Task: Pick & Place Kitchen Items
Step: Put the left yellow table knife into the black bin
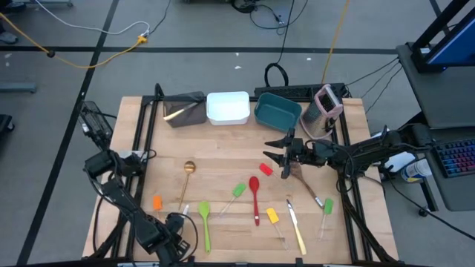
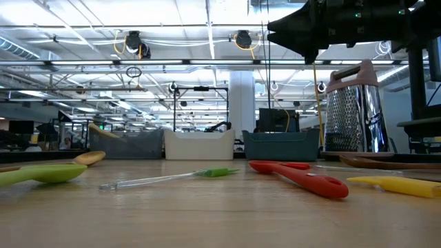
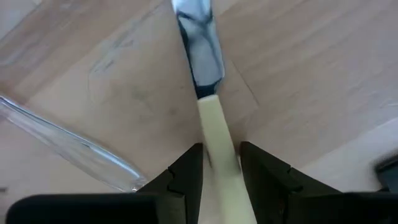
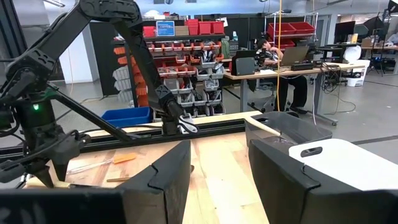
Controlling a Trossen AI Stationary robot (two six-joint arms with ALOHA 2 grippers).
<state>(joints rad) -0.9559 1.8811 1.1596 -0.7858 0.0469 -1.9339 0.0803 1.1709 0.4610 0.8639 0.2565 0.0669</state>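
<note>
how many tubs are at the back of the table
3, in a row along the far edge: dark grey tub on the left, white tub in the middle, teal tub on the right beside the grater.

A workshop-lab: red parts bins [image 4: 186, 59] on shelving, desks with computers [image 4: 283, 59].

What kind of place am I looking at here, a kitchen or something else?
Probably a robotics lab or workshop, not a kitchen. Shelves of red parts bins line the back, a person works at a desk with screens, and cable reels hang from an industrial ceiling.
</note>
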